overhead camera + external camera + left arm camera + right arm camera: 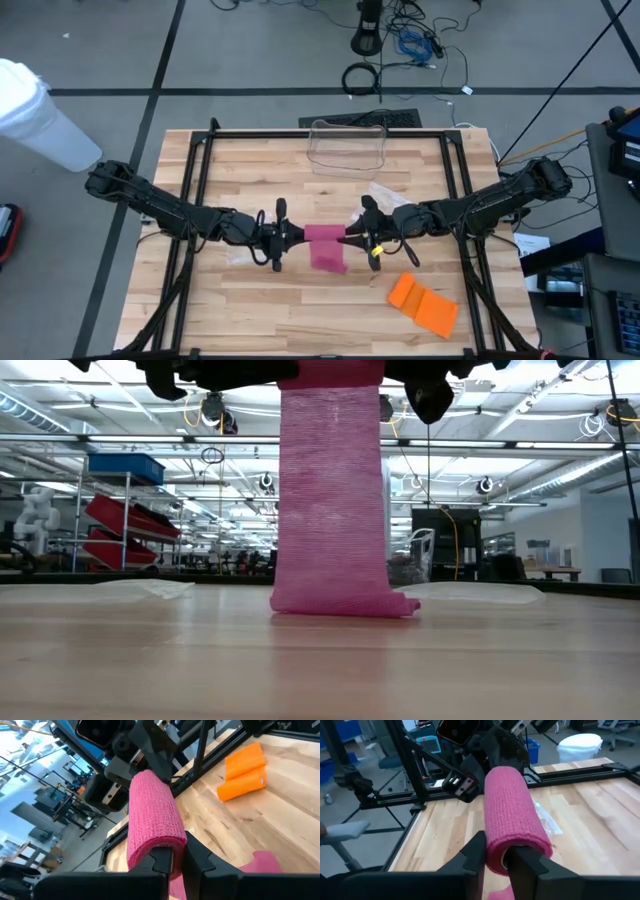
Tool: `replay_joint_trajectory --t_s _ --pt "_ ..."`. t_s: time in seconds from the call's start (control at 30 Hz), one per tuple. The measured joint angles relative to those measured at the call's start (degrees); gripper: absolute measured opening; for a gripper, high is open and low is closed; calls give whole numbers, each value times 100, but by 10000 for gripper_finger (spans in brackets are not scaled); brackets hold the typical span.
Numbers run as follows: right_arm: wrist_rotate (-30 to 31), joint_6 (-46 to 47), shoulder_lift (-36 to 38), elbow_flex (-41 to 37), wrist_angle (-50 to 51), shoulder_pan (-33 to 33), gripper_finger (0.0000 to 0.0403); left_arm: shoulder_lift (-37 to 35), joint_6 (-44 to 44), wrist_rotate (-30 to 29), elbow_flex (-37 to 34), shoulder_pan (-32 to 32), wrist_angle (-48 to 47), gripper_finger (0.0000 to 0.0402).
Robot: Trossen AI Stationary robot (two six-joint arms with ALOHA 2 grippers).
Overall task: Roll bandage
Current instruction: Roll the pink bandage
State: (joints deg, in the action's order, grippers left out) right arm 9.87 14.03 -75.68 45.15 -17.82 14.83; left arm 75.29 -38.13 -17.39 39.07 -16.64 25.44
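Gripping from both ends, the left gripper [286, 237] and right gripper [352, 238] held the pink bandage roll [324, 234] between them above the middle of the wooden surface [300, 300]. Each pair of fingers was nearly closed, pinching one end of the roll. A loose pink tail [330, 510] hung straight down, its end crumpled where it touched the surface. Risk, as I judged it: uneven turning could skew the wrap or let the roll telescope, and a weak pinch could drop it. An orange bandage [424, 303] and a clear plastic container [348, 145] lay well apart.
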Motion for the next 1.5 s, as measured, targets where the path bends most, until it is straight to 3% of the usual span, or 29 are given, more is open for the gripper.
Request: replay_joint_trajectory --t_s 0.17,0.33,0.5,0.67,0.87,1.07,1.37,1.5 --pt "-4 -387 4 0 -1 3 9 7 547 148 -2 2 8 37" --pt "41 -956 19 2 56 7 6 12 1203 423 -17 63 128 98" --pt "568 -1686 26 9 234 119 5 13 1517 739 -24 109 165 164" --pt "745 -2469 26 17 266 229 3 17 1742 800 6 125 258 183" --pt "1270 -3412 26 28 436 396 2 20 2158 801 48 129 363 164" --pt "1336 -3958 22 31 528 446 3 22 2482 842 52 196 465 117" --pt "1330 -3488 15 18 552 437 14 22 2086 883 58 317 340 17" --pt "1263 -2527 54 9 511 433 41 20 1736 874 72 313 292 14"
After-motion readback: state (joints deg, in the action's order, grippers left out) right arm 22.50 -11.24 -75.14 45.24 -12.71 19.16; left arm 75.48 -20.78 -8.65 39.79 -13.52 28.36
